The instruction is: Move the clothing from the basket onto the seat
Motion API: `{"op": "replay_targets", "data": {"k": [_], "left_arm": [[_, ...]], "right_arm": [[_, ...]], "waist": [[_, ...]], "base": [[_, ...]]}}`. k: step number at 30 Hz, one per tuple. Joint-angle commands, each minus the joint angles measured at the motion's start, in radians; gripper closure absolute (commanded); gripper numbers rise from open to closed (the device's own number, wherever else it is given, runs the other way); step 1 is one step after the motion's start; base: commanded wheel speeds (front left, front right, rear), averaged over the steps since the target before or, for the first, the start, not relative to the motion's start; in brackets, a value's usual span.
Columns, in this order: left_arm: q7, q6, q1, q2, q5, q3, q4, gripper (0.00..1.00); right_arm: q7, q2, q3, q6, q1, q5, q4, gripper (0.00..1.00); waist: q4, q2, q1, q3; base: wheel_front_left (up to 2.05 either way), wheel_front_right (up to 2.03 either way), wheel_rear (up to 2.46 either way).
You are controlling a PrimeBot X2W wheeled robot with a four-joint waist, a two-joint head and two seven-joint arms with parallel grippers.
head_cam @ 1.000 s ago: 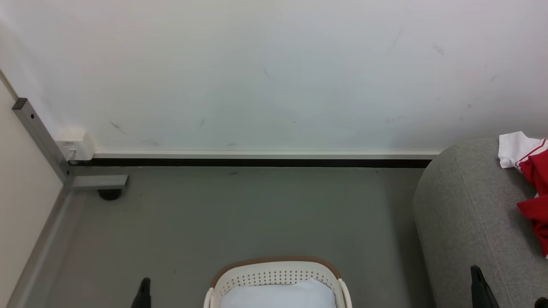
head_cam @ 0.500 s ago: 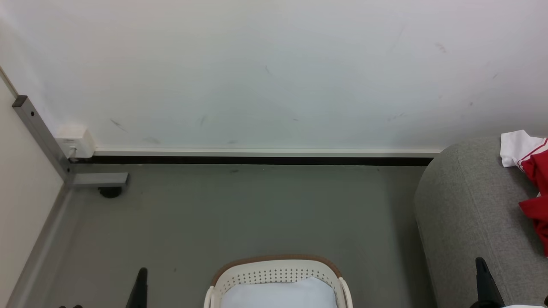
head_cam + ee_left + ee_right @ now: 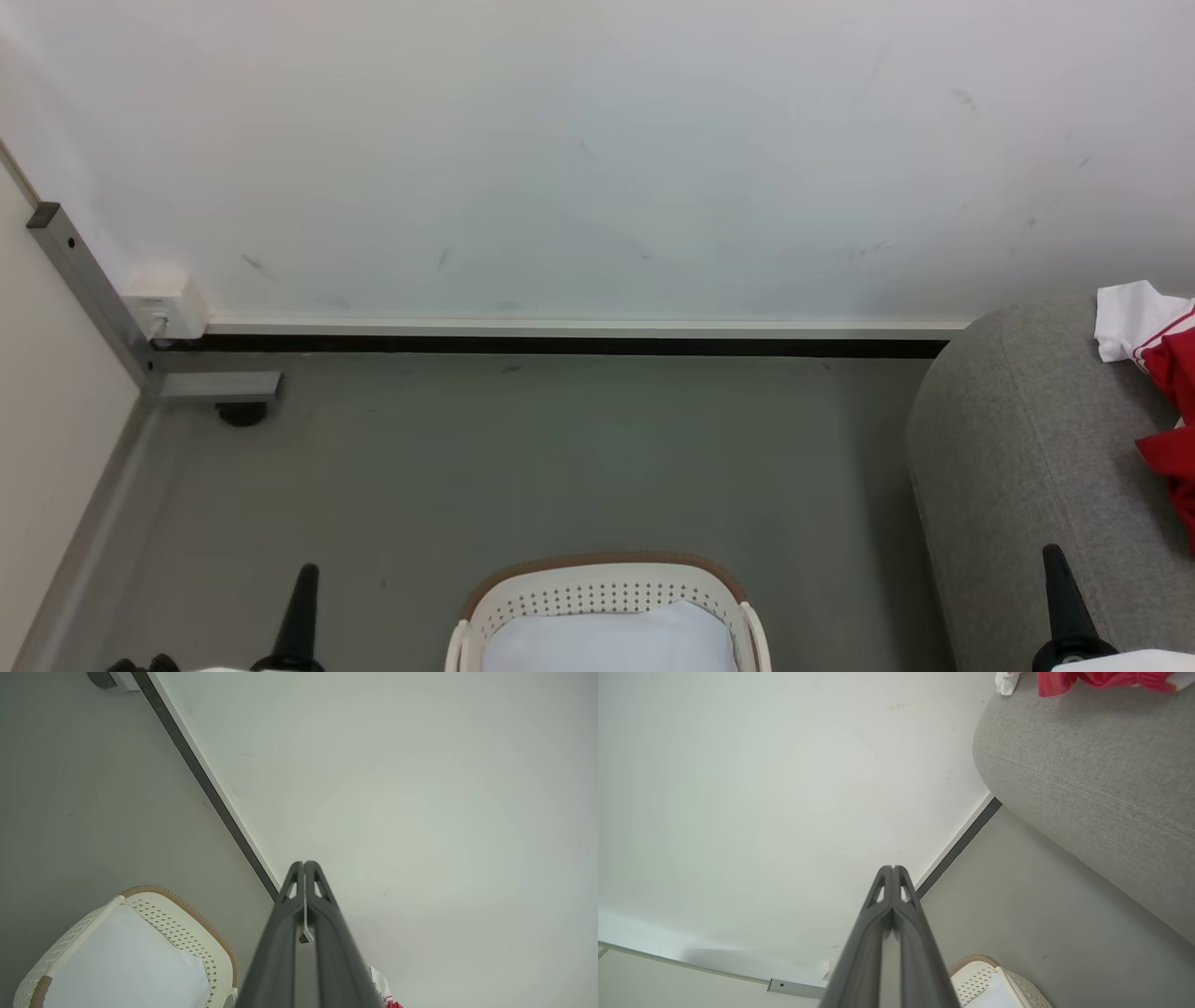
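Note:
The cream basket [image 3: 602,593] with a brown rim stands on the floor at the bottom centre, and a pale white-blue pad [image 3: 607,644] lies inside it. Red clothing [image 3: 1172,392] with white trim lies on the grey seat [image 3: 1018,467] at the right; the right wrist view shows the clothing [image 3: 1101,679] on the seat [image 3: 1087,779] too. My left gripper [image 3: 303,574] is shut and empty, left of the basket above the floor; its own view shows the left gripper [image 3: 303,863] closed beside the basket [image 3: 182,931]. My right gripper [image 3: 1053,555] is shut and empty before the seat's arm, the right gripper [image 3: 893,868] pointing at the wall.
A white wall with a dark baseboard [image 3: 560,345] runs behind the grey floor [image 3: 523,467]. A grey metal post with a foot [image 3: 215,387] and a small white box [image 3: 163,303] stand in the left corner.
Both grippers have risen a little into the head view, still shut. The view itself has shifted slightly; basket, seat and clothing stay in place.

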Motion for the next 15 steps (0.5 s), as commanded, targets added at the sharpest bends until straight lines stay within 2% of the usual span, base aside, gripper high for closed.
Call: {"op": "replay_targets", "data": {"k": [1, 15], "left_arm": [[0.009, -0.006, -0.022, 0.004, -0.038, 0.008, -0.014, 1.0], [0.043, -0.01, -0.042, 0.003, -0.165, 0.02, -0.019, 1.0]], "right_arm": [[0.008, -0.011, -0.007, -0.001, -0.021, 0.038, -0.013, 1.0], [0.043, -0.012, -0.017, -0.001, -0.036, 0.171, -0.028, 1.0]], "waist": [[0.0, 0.0, 0.0, 0.001], [0.003, 0.0, 0.0, 0.008]], "base": [[0.0, 0.0, 0.0], [0.0, 0.0, 0.0]]}}
